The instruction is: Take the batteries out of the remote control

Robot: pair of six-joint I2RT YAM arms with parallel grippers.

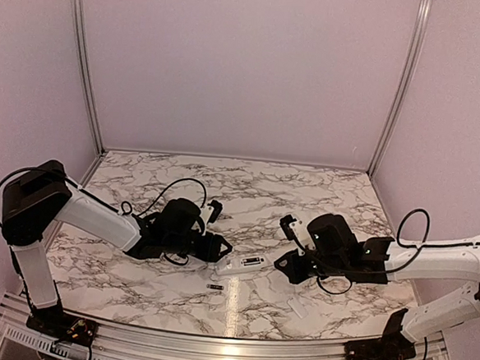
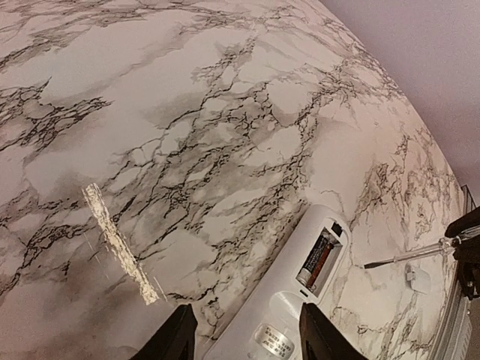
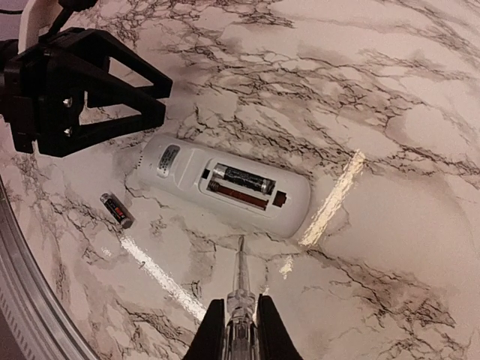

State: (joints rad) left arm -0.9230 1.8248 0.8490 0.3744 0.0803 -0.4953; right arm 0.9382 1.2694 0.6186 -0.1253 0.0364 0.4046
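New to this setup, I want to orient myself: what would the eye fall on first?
The white remote control lies mid-table with its back open: a remaining battery sits inside beside an empty slot, and a loose battery lies on the marble table. The right pincer is shut on a thin pale stick aimed at the remote; the left pincer stands open by one end.

White remote control (image 3: 184, 174) lies recess-up holding one battery (image 3: 241, 178); loose battery (image 3: 117, 210) lies beside it.
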